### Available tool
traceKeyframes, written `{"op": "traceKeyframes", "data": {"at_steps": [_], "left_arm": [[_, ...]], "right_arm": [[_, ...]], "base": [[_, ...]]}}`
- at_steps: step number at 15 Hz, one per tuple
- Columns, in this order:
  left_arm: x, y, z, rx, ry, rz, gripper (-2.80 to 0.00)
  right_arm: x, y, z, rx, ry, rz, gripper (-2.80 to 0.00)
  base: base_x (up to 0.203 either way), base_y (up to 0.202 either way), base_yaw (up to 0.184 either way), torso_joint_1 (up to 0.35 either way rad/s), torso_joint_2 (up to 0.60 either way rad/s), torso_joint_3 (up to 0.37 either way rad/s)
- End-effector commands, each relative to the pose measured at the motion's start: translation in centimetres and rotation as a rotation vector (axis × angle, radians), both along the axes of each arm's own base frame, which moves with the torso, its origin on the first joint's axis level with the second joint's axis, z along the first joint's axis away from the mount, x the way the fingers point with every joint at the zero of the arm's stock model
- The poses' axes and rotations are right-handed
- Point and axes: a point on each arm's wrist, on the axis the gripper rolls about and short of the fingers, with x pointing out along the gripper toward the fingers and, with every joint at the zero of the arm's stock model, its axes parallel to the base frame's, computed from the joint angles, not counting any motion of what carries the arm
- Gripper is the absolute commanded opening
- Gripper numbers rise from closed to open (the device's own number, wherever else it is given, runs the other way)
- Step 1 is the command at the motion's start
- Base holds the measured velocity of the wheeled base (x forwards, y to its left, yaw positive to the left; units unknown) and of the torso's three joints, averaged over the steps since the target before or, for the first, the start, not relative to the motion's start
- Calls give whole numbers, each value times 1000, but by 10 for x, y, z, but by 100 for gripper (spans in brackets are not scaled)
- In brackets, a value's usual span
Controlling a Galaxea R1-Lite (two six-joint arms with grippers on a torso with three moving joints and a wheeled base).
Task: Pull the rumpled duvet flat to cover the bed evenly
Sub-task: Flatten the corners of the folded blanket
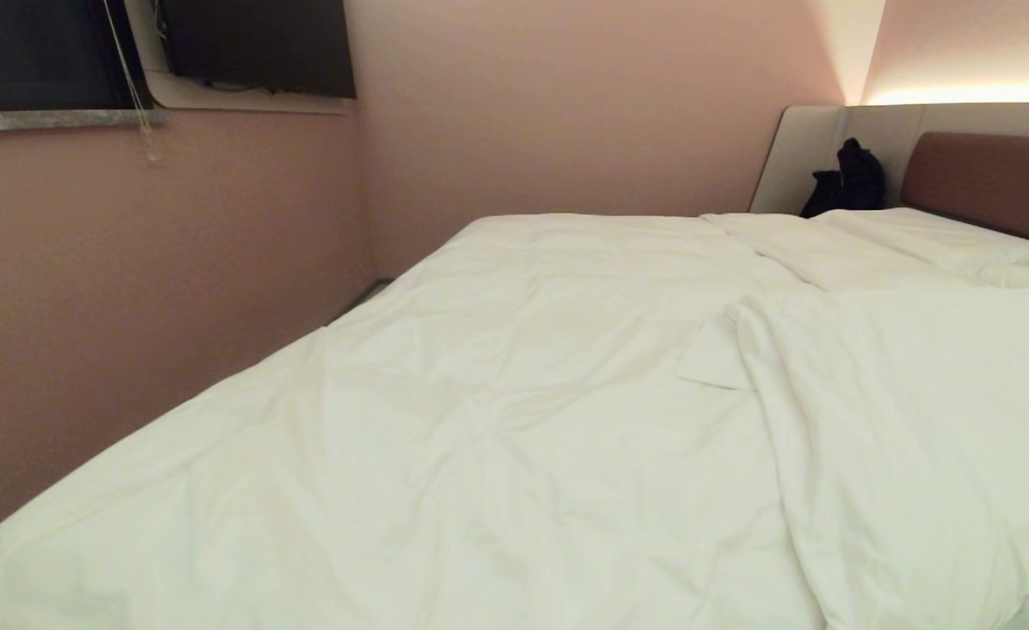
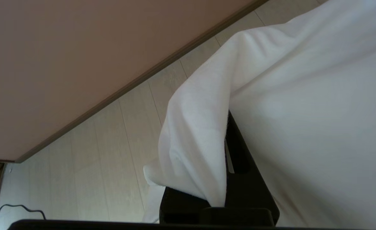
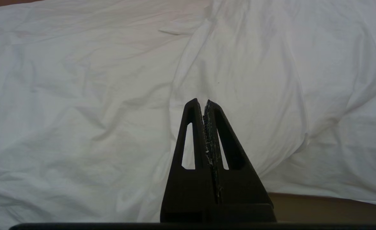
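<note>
The left pincer (image 2: 220, 179) is closed on a corner of the duvet (image 1: 497, 420) at the bed's (image 1: 987, 179) near left side, above the floor (image 2: 111, 153), while a folded-back flap lies to the right (nearer the idle, shut right pincer (image 3: 206, 103)).

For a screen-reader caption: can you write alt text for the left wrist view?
The left gripper has its jaws shut on a fold of the white duvet, which drapes over them. Beyond lie pale floorboards and a pink wall.
</note>
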Motion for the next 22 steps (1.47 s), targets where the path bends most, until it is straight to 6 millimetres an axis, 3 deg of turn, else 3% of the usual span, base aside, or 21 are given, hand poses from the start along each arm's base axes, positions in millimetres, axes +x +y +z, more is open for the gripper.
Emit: {"op": "traceKeyframes", "data": {"at_steps": [1,3,4,9,18,22], "left_arm": [[5,4,-8,-6,15,2,-280],[6,5,-11,-1,10,2,-280],[8,6,-12,3,7,1,0],[14,6,-5,63,-71,-21,0],[-6,-10,-25,23,152,-99,0],[-3,-8,-21,35,115,-103,0]], "right_arm": [[0,0,0,-1,0,0,-280],[0,0,0,-1,0,2,-280],[0,0,0,-1,0,0,-280],[0,0,0,-1,0,0,-280],[0,0,0,-1,1,1,-280],[0,0,0,-1,1,1,-280]], "base": [[0,0,0,0,0,0],[0,0,0,0,0,0],[0,0,0,0,0,0],[0,0,0,0,0,0],[0,0,0,0,0,0],[0,0,0,0,0,0]]}}
